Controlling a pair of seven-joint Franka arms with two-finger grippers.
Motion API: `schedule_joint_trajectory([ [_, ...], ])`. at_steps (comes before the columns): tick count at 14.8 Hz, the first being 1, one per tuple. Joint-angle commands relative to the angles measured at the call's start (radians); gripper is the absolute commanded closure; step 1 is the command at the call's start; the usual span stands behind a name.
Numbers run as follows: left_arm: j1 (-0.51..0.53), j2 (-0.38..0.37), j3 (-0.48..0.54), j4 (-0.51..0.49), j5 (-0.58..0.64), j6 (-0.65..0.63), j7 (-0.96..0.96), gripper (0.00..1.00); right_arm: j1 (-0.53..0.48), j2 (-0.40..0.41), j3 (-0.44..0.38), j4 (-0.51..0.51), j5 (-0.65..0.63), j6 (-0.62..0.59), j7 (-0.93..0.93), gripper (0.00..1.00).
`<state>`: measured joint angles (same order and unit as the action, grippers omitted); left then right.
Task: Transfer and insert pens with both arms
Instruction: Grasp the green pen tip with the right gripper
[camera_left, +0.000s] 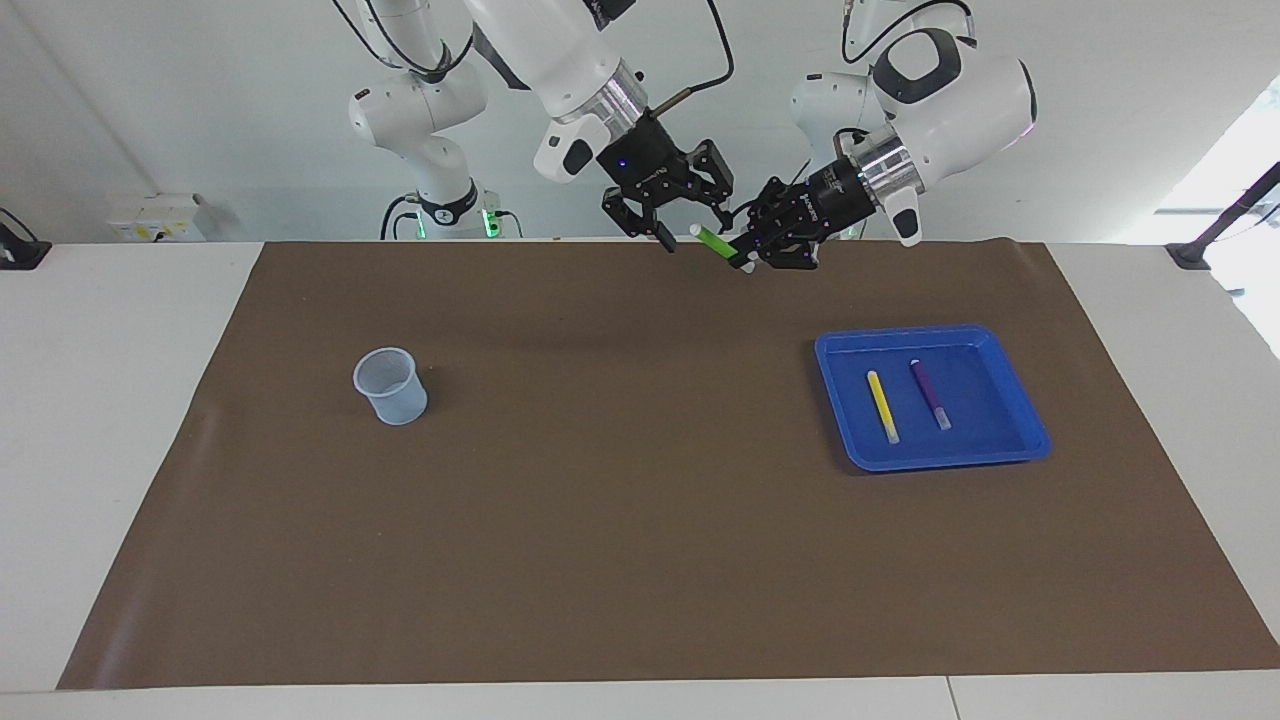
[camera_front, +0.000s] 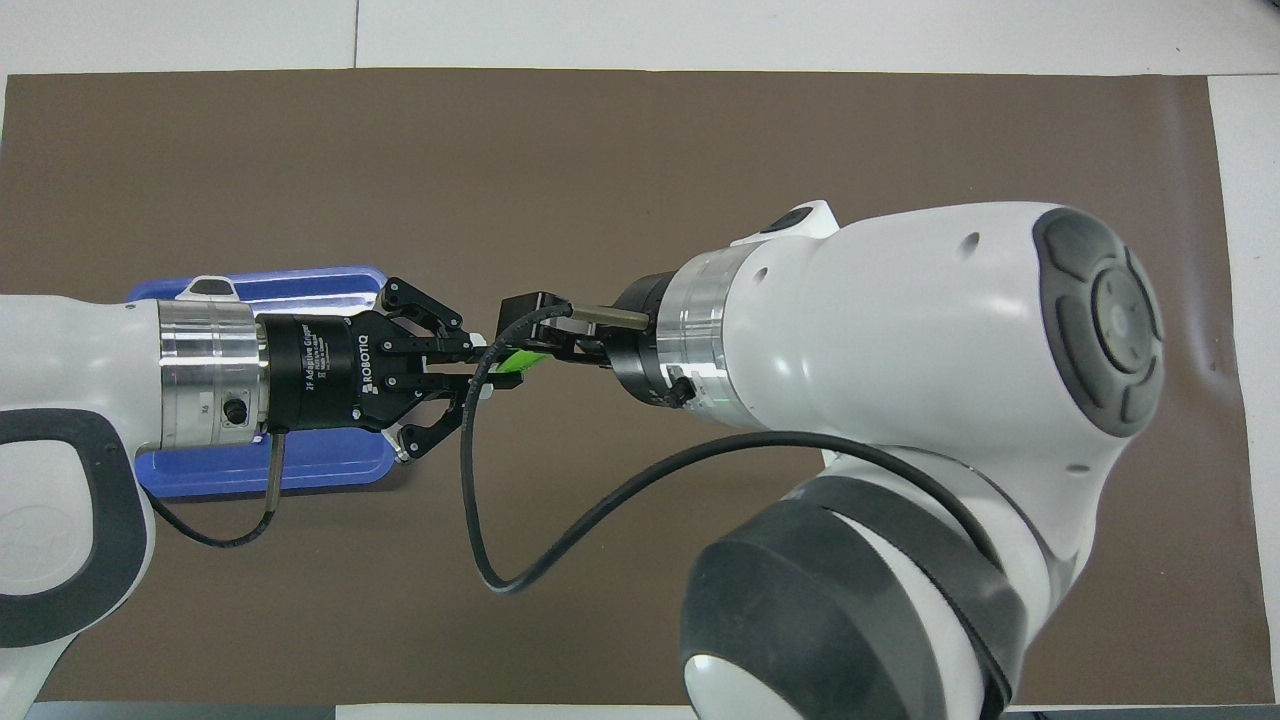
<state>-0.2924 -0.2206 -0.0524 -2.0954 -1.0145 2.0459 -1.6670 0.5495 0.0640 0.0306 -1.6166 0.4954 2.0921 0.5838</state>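
Left claw grips the green pen; right claw, fingers parted around it, should clamp squarely before any release.

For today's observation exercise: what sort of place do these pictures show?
Probably a robotics lab: two white robot arms hand over a green pen above a table with a brown mat, a blue tray and a cup.
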Motion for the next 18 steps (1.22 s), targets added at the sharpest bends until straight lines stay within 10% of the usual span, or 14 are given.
schedule_joint_trajectory([
  [1,-0.013,-0.039,0.008,-0.043,-0.029,0.025,-0.008,1.0,0.001,0.007,-0.001,0.014,-0.021,0.0,-0.018,0.39],
  [3,-0.013,-0.039,0.008,-0.048,-0.03,0.025,-0.008,1.0,0.001,0.007,-0.001,0.014,-0.024,0.005,-0.019,0.9],
  [4,-0.013,-0.04,0.008,-0.049,-0.032,0.028,-0.007,1.0,0.001,0.008,-0.001,0.014,-0.034,0.008,-0.019,1.0],
  [11,-0.014,-0.04,0.008,-0.049,-0.033,0.037,-0.008,1.0,0.003,0.007,-0.001,0.015,-0.05,0.009,-0.016,1.0],
  [12,-0.014,-0.04,0.008,-0.049,-0.033,0.04,-0.007,0.94,0.003,0.007,-0.001,0.015,-0.05,0.006,-0.016,1.0],
  [13,-0.014,-0.042,0.008,-0.048,-0.032,0.042,-0.008,0.07,0.001,0.008,-0.001,0.014,-0.052,0.006,-0.018,1.0],
  [18,-0.001,-0.046,0.011,-0.049,-0.029,0.031,-0.01,0.0,-0.017,0.011,-0.003,0.017,-0.098,-0.004,-0.03,1.0],
])
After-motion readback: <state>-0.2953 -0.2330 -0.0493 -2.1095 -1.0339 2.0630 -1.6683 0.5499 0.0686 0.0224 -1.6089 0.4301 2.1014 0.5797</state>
